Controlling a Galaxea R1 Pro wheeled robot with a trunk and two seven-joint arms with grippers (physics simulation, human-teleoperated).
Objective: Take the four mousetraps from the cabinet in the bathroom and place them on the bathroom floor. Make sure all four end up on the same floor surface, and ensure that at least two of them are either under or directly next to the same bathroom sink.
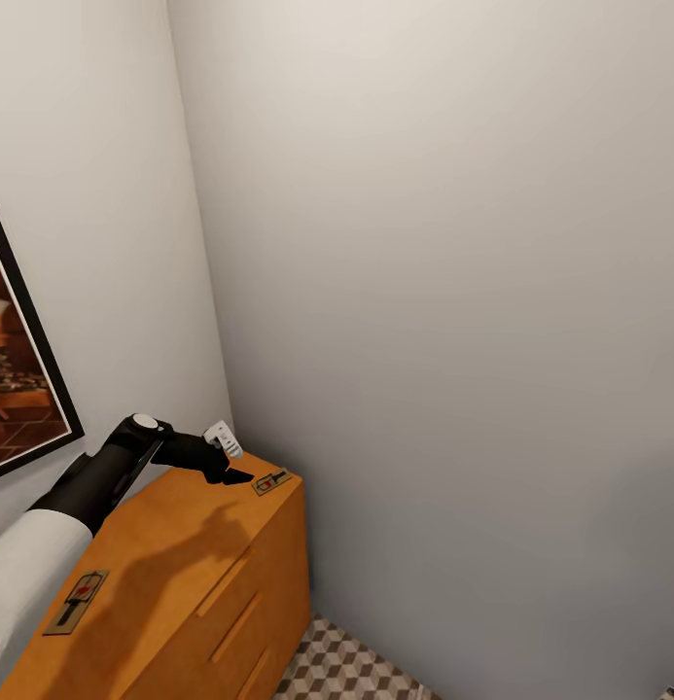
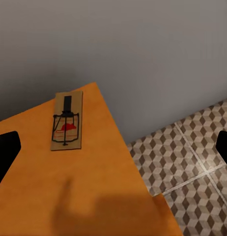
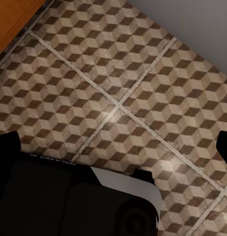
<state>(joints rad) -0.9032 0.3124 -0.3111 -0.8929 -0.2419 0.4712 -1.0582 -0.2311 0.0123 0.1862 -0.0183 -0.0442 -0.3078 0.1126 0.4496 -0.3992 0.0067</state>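
Observation:
One mousetrap [image 1: 271, 481] lies flat on the far corner of the orange-brown cabinet [image 1: 181, 564], close to the wall. My left gripper [image 1: 239, 476] hovers just short of it. In the left wrist view the same mousetrap [image 2: 67, 120] lies ahead on the cabinet top [image 2: 54, 187], with the left gripper [image 2: 113, 147] open and nothing between its fingers. A second mousetrap [image 1: 76, 602] rests on the near end of the top. My right gripper [image 3: 116, 145] is open over the bathroom floor [image 3: 118, 78]. The bathroom sink is out of view.
Grey walls meet in a corner right behind the cabinet's far end. A framed picture [image 1: 16, 389] hangs on the left wall. Drawer fronts with bar handles [image 1: 225, 583] face the patterned floor [image 1: 346, 671]. The robot's dark base [image 3: 69, 201] lies beneath the right gripper.

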